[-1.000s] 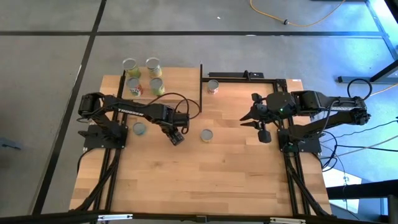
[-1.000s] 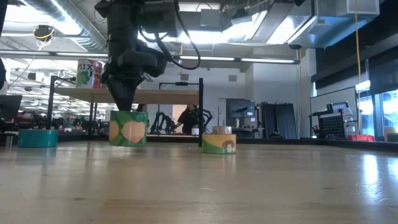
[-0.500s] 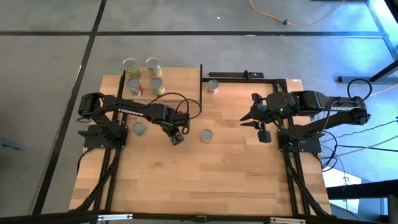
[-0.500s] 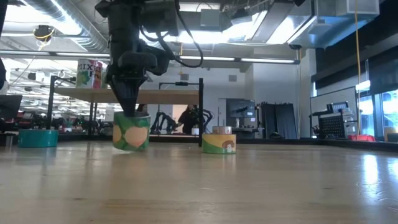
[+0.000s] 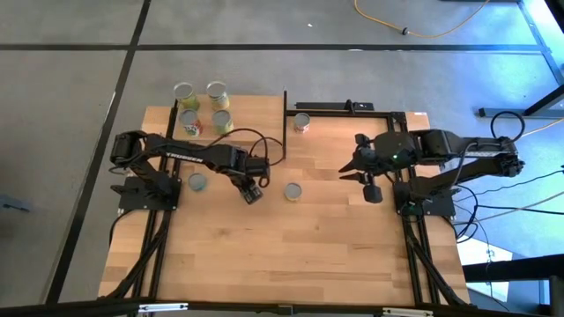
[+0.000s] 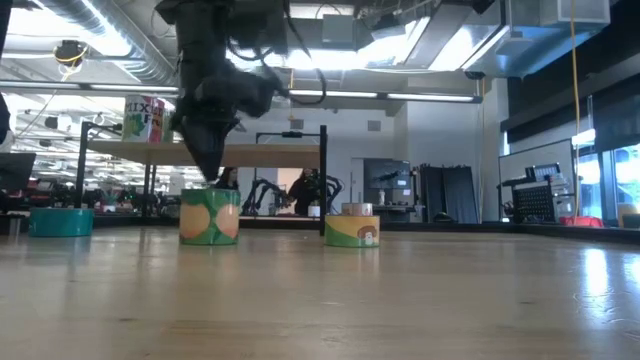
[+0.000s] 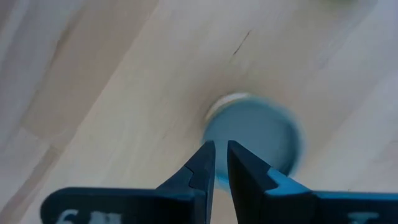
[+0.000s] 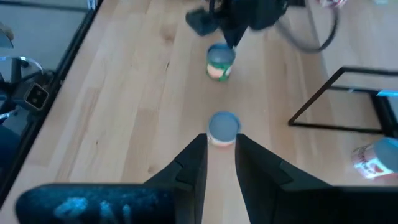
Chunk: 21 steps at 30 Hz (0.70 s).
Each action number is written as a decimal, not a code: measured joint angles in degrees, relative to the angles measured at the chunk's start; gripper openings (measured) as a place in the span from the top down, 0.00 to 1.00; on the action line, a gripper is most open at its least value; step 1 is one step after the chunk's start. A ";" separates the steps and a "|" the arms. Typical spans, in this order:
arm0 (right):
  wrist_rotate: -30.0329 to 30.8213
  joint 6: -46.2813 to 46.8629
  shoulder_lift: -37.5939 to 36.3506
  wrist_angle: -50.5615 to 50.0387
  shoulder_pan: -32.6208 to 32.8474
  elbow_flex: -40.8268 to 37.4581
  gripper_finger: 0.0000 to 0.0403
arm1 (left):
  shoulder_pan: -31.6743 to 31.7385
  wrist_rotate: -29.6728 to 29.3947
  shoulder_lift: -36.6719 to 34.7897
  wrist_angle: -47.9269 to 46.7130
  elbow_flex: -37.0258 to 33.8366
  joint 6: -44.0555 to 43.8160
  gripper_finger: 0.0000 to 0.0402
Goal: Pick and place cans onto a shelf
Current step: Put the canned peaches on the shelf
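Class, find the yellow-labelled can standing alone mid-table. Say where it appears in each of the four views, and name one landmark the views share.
High view: the yellow-labelled can stands mid-table, just right of the left gripper.
Low view: a little right of centre.
Left wrist view: not in it; only another can shows.
Right wrist view: just beyond the right gripper, at.
Shared landmark: the left gripper, seen near it in the high, low and right wrist views.

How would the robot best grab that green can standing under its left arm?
Probably from straight above, fingers closing across the round side wall of the green can. It stands upright on the table, nothing close beside it; the left tool already hangs over its flat lid.
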 joint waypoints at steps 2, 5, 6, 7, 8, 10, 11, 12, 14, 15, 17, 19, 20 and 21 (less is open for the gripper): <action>-0.41 0.10 0.93 -0.28 -0.17 -0.32 0.79 | -0.17 0.08 -0.88 -1.68 2.26 0.99 0.91; -2.20 0.10 2.66 0.50 -0.66 -0.32 0.79 | -0.71 1.40 -1.11 -5.83 6.30 5.13 0.91; -2.45 0.06 3.28 1.03 -0.89 -0.32 0.79 | -0.90 2.55 -1.00 -7.96 7.35 6.05 0.91; -2.44 0.06 3.70 1.70 -1.04 -0.32 0.79 | -1.29 3.82 -1.03 -9.92 8.12 7.13 0.91; -2.45 0.04 4.24 1.65 -1.21 -0.32 0.79 | -1.96 5.22 -1.09 -10.38 8.64 8.77 0.91; -2.49 -0.07 5.71 1.33 -1.67 -0.32 0.79 | -4.00 7.84 -1.06 -10.06 8.80 12.55 0.91; -2.47 -0.09 6.50 1.03 -1.79 -0.30 0.79 | -5.15 8.70 -1.04 -10.54 8.75 13.75 0.91; -2.44 -0.23 7.31 0.39 -1.99 -0.32 0.79 | -6.47 9.01 -1.04 -10.98 8.73 14.78 0.91; -2.42 -1.02 8.57 0.13 -2.06 -0.32 0.79 | -8.73 8.90 -1.04 -10.47 8.73 17.26 0.91; -2.41 -1.51 9.11 0.16 -2.05 -0.30 0.79 | -9.81 8.62 -1.04 -10.60 8.73 18.81 0.91; -2.43 -1.84 9.96 0.26 -2.04 -0.30 0.79 | -11.70 7.35 -1.04 -9.62 8.25 21.51 0.91; -2.41 -1.80 10.36 0.64 -2.04 -0.30 0.79 | -13.75 4.02 -1.04 -8.31 7.00 23.58 0.91; -2.41 -1.82 10.43 0.95 -2.04 -0.30 0.79 | -14.64 1.77 -1.04 -7.71 6.39 24.47 0.91; -2.41 -1.83 10.44 1.35 -2.04 -0.30 0.79 | -15.40 -0.53 -1.04 -7.12 5.87 25.30 0.91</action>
